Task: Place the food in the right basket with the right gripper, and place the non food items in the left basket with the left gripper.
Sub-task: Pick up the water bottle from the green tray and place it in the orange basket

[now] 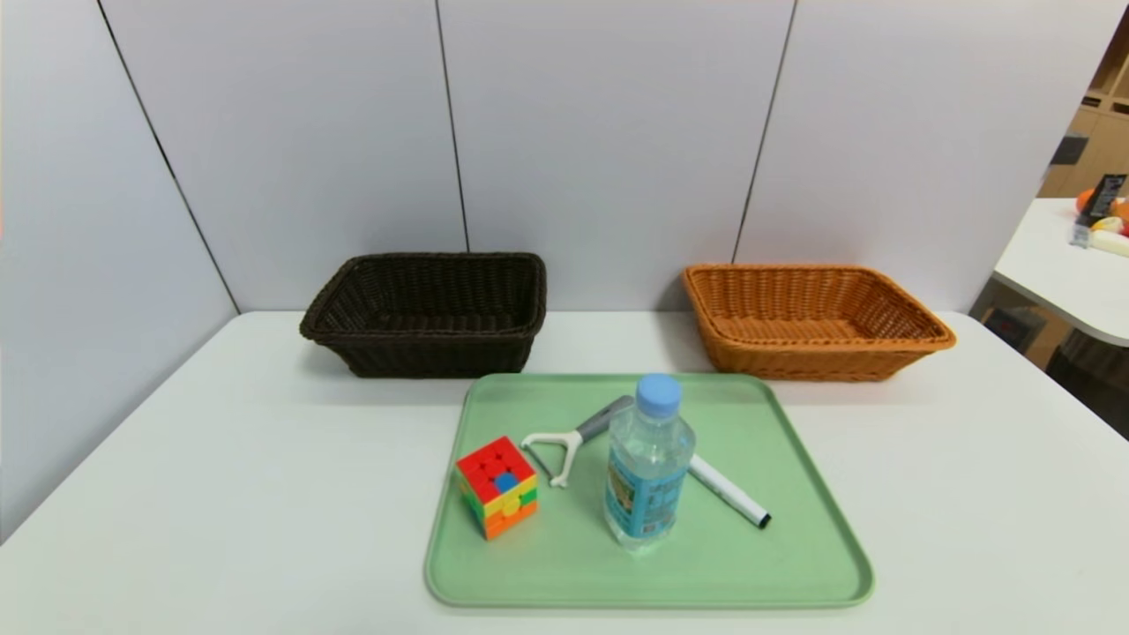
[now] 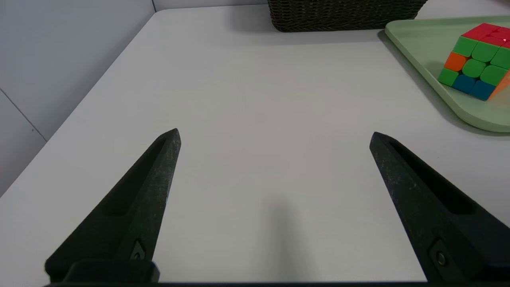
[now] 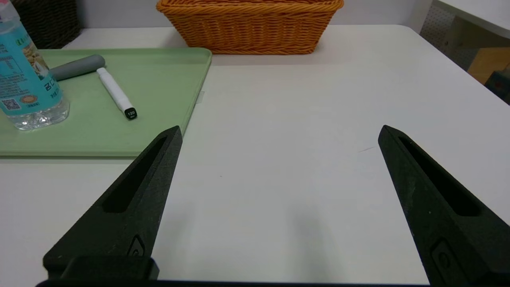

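A clear water bottle (image 1: 648,463) with a light blue cap stands upright on a green tray (image 1: 794,564). Beside it on the tray lie a multicoloured puzzle cube (image 1: 497,485), a white peeler (image 1: 569,437) with a grey handle, and a white marker (image 1: 728,490) with a black tip. The dark brown left basket (image 1: 428,313) and the orange-tan right basket (image 1: 807,319) stand empty behind the tray. Neither arm shows in the head view. My left gripper (image 2: 275,135) hangs open over bare table left of the tray. My right gripper (image 3: 280,131) hangs open over bare table right of the tray.
A white table (image 1: 220,459) carries everything, with grey wall panels (image 1: 609,132) close behind the baskets. Another white table (image 1: 1072,265) with small objects stands off to the right, past the table edge.
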`<state>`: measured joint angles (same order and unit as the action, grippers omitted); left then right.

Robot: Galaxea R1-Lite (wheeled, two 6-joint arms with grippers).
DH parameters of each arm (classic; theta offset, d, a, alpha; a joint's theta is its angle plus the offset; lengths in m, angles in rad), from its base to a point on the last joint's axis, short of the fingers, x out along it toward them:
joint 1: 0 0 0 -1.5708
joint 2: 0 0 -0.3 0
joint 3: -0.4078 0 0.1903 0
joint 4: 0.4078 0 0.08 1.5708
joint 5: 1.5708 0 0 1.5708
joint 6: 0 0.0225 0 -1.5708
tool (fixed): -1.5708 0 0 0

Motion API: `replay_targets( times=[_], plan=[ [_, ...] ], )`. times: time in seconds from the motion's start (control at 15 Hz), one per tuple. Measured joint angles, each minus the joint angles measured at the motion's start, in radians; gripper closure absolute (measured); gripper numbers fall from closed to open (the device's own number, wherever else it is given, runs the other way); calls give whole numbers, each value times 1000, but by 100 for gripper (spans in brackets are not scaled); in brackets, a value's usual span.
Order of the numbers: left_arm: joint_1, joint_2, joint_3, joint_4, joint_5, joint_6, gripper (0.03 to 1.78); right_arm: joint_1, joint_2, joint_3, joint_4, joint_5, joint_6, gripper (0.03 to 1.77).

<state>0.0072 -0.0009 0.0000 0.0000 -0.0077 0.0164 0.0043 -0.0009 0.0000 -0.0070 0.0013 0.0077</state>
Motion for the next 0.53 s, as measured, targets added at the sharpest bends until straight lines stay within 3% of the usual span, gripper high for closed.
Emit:
replay_targets(
  times=[0.53],
  plan=[
    [0,0,0,0,3,-14,12,0,0,-1,5,4,-19,10]
  ],
)
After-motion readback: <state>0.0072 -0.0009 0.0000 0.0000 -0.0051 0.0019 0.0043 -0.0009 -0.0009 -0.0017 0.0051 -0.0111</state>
